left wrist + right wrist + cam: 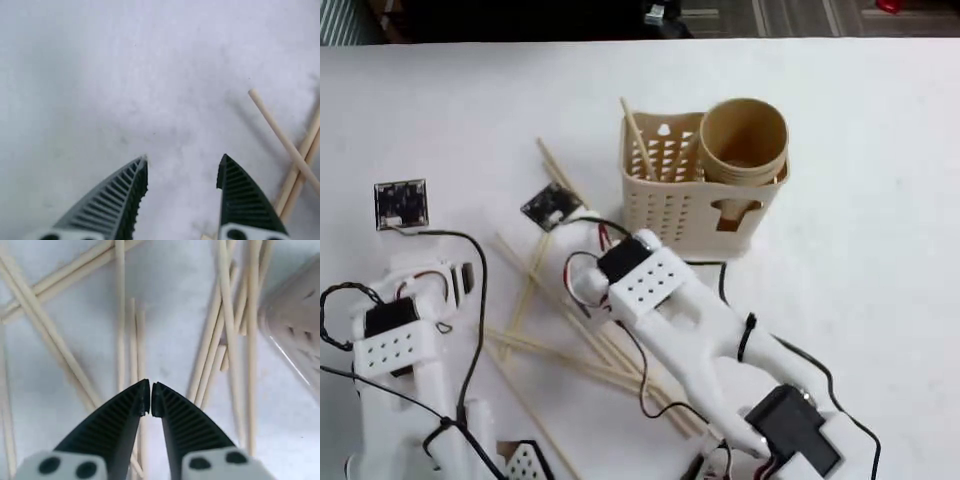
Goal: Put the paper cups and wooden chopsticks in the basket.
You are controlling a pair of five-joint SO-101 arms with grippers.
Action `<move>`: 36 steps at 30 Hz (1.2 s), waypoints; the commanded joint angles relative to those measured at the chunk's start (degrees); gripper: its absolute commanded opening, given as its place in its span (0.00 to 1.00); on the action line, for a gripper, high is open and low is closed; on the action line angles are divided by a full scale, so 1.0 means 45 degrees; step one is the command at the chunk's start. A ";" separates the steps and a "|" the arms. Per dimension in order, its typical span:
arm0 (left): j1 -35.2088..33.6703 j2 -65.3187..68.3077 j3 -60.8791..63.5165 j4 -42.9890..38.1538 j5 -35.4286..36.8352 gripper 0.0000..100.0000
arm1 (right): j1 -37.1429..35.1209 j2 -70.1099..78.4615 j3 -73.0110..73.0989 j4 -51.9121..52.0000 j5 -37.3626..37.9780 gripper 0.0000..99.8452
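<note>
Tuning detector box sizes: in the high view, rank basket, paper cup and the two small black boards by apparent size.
1. Basket.
2. Paper cup, standing in it.
3. Board near the basket and far board: look alike, not ranked.

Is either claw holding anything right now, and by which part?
Nothing is held. The left claw is open; the right claw is shut on nothing.

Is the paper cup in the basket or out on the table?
In: the paper cup stands upright inside the basket, rim above the wall.
</note>
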 commanded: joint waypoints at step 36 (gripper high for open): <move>-0.0068 -0.0303 -0.0137 -0.0234 0.0117 0.23 | -0.0420 0.4562 -0.0879 -0.2022 -0.0293 0.02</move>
